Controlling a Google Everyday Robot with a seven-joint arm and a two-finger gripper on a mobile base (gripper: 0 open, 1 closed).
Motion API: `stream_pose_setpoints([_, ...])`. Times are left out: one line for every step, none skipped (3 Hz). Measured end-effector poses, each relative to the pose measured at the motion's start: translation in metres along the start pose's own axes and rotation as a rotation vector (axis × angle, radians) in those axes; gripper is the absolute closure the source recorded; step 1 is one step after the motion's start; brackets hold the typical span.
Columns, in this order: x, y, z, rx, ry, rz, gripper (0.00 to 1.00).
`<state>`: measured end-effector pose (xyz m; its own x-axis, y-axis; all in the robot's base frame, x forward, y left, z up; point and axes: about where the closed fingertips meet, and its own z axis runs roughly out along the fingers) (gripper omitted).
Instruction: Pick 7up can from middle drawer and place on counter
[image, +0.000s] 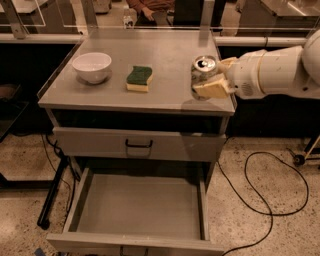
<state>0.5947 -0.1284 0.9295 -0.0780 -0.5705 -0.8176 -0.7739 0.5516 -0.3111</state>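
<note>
Now | gripper (209, 76): over matte grey counter (160, 80), right edge | tan fingers (212, 90) clamped on shiny cylindrical 7up can (204, 65)

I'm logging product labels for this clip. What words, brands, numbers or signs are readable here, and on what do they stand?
No text can be read anywhere in the camera view.
7up can, held by the gripper at the right edge of the counter: only the silver top and pale side show, with no brand legible.
White bowl, green sponge, closed drawer front, open middle drawer: no markings visible.
</note>
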Motion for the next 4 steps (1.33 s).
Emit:
stream_pose_setpoints([-0.004, -0.025, 0.016, -0.003, -0.012, 0.022, 1.00])
stream_pose_setpoints([-0.001, -0.056, 0.046, -0.026, -0.003, 0.057, 1.00])
stream_pose_setpoints([0.002, -0.073, 0.071, -0.043, -0.003, 0.074, 1.00])
stream_pose_setpoints([0.008, -0.086, 0.093, -0.073, 0.014, 0.094, 1.00])
